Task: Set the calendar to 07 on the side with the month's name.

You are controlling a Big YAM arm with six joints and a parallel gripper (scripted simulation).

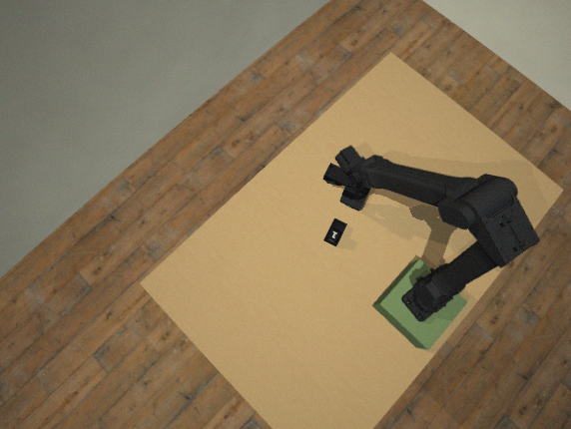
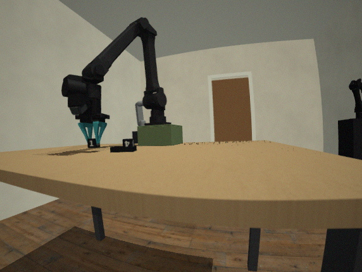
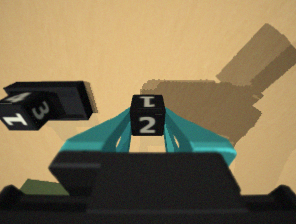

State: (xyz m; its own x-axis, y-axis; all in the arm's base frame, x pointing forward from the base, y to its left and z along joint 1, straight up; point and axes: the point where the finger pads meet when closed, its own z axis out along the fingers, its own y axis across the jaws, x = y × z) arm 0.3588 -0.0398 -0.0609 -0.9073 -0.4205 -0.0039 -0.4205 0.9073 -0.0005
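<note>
From the top view, I have my arm [image 1: 419, 185] [image 2: 115, 49] reaching from the green block [image 1: 426, 336] [image 2: 158, 136] [image 3: 44, 187] at the table's lower-right edge. The tray [image 1: 340, 223] [image 2: 118, 149] [image 3: 77, 102] sits inward, nearer the upper-left edge of the table [image 1: 280, 309] [image 2: 237, 177] [image 3: 115, 35] than the lower-right one, carrying one cube [image 1: 334, 234] [image 2: 128, 143] [image 3: 22, 112] with a 1 on top. My gripper [image 1: 354, 200] [image 2: 92, 143] [image 3: 147, 112] is just beside the tray, on the side toward the table's top corner; its fingertips are hidden from me there.

On the exterior view, my teal fingers [image 2: 99, 131] point down, pinching the other cube [image 2: 92, 143] [image 3: 147, 116] low over the table, well back from the near edge and toward the left. That cube shows me a 1; I can't tell whether it touches the tabletop. The tray lies flat, and its cube shows an upside-down 4.

Through the wrist view, I see the pinched cube between both fingers, a 2 upright and a 1 inverted above it. It is outside the tray, apart from it. The tray's cube, at the left end, shows 1, 3 and part of a 4.
</note>
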